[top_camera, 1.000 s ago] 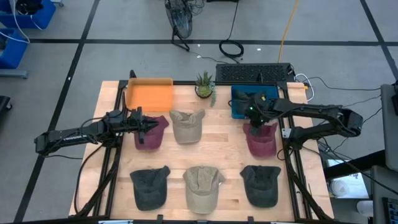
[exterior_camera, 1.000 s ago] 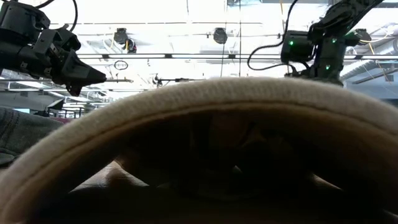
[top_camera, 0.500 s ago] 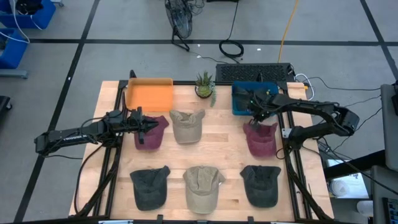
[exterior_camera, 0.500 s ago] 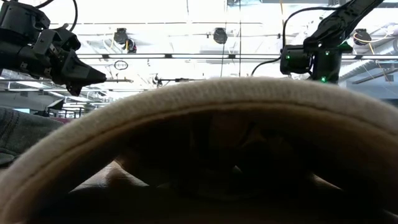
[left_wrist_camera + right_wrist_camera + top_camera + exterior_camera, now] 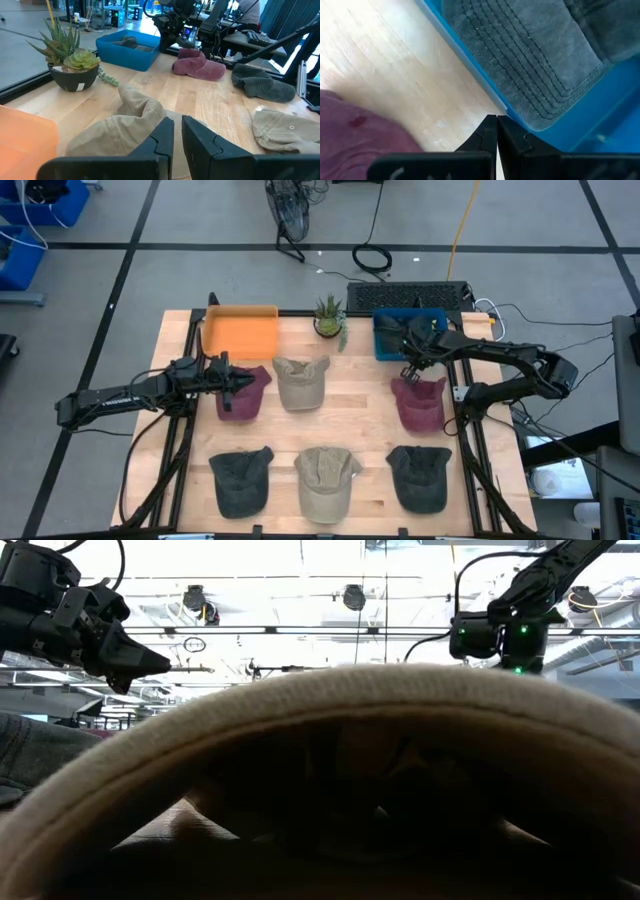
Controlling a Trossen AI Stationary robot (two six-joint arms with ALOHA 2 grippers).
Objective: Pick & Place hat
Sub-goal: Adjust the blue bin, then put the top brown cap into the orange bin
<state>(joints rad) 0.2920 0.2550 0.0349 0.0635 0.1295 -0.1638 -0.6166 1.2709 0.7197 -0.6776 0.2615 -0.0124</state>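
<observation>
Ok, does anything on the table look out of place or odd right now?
One thing: a beige cloth cap sits right against the low camera, blocking the lower part of its view. Also, a grey cap lies in the blue plastic bin.

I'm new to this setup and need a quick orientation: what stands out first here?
Six caps lie in two rows on the wooden table: maroon, tan, maroon behind, dark, tan, dark in front. At the back sit an orange tray, a small potted plant and a blue bin holding a grey cap. The right hand, shut, hangs by the bin's near rim; the left hand hovers over the left maroon cap.
</observation>
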